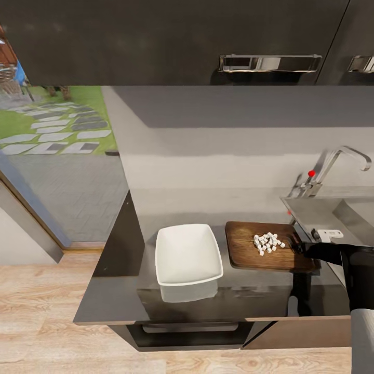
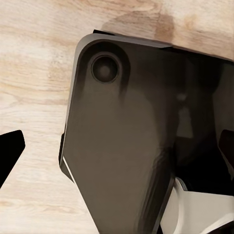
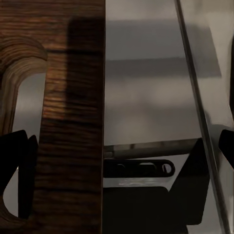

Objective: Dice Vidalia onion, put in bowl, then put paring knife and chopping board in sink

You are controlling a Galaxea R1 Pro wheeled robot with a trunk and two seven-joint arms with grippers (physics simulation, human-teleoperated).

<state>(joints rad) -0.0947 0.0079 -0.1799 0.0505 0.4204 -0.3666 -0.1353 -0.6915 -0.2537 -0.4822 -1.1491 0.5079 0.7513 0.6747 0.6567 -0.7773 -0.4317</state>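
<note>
The dark brown chopping board [image 1: 244, 254] lies on the dark countertop [image 1: 124, 291], with a small heap of white diced onion [image 1: 268, 243] on its right half. The white square bowl [image 1: 188, 254] stands empty just left of the board. My right gripper [image 1: 301, 246] is at the board's right edge. In the right wrist view the right gripper [image 3: 119, 156] is open, its black fingers [image 3: 14, 161] wide apart, and the board [image 3: 73, 122] with its handle slot lies partly between them. The left gripper [image 2: 117, 151] is open over the wooden floor. The paring knife is out of view.
The steel sink [image 1: 332, 210] adjoins the board on the right, with its chrome tap [image 1: 337, 163] and red knob [image 1: 311, 173] behind. Dark wall cabinets [image 1: 182, 41] hang overhead. The countertop ends at the left beside an opening to a garden. The robot's dark base [image 2: 126, 136] lies under my left wrist.
</note>
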